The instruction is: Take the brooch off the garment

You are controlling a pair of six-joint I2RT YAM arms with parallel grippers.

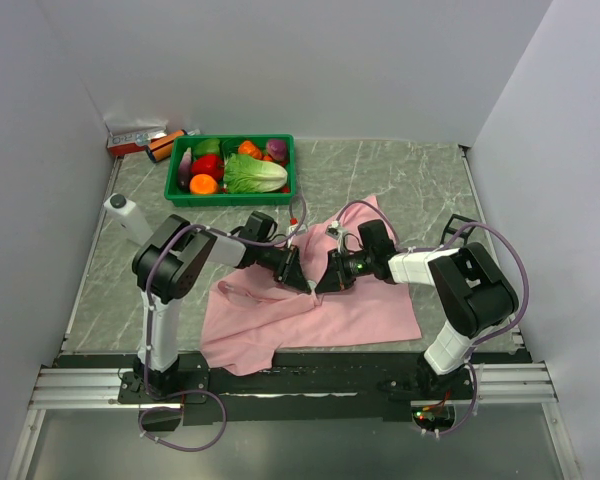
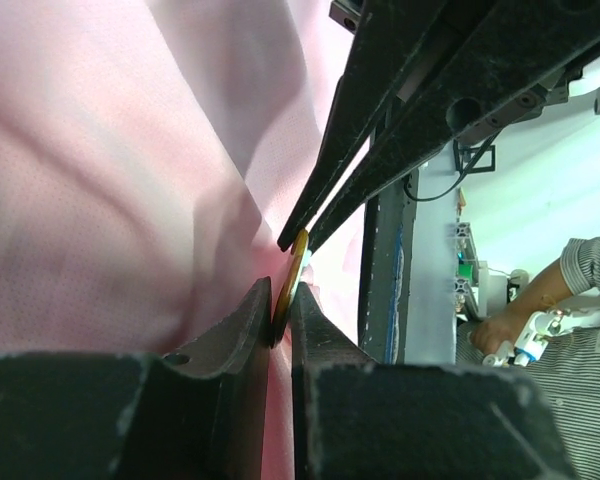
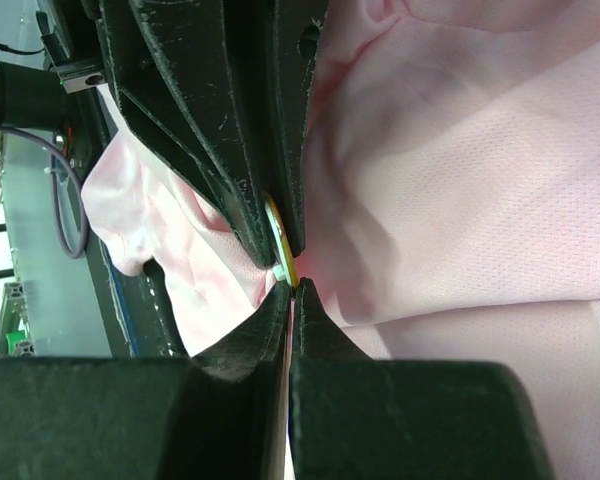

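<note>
Grey marbled worktop is shut in by white walls at 9, 12 and 3 o'clock. Bare stone shows from 12 round to 3 o'clock and along the 9 o'clock side.

At 11 o'clock a green plastic crate of toy vegetables stands near the back wall. A small red-and-white box sits just beyond it in the corner. Both are well apart from the cloth.

A large soft pink cloth garment lies rumpled from the centre towards 6 o'clock, its lower edge touching the black near-edge strip.

A thin round gold-coloured brooch, seen edge-on, sits on a raised fold at the centre. The left gripper is closed on one edge of it. The right gripper, tip to tip with the left, is closed on the opposite edge.
</note>
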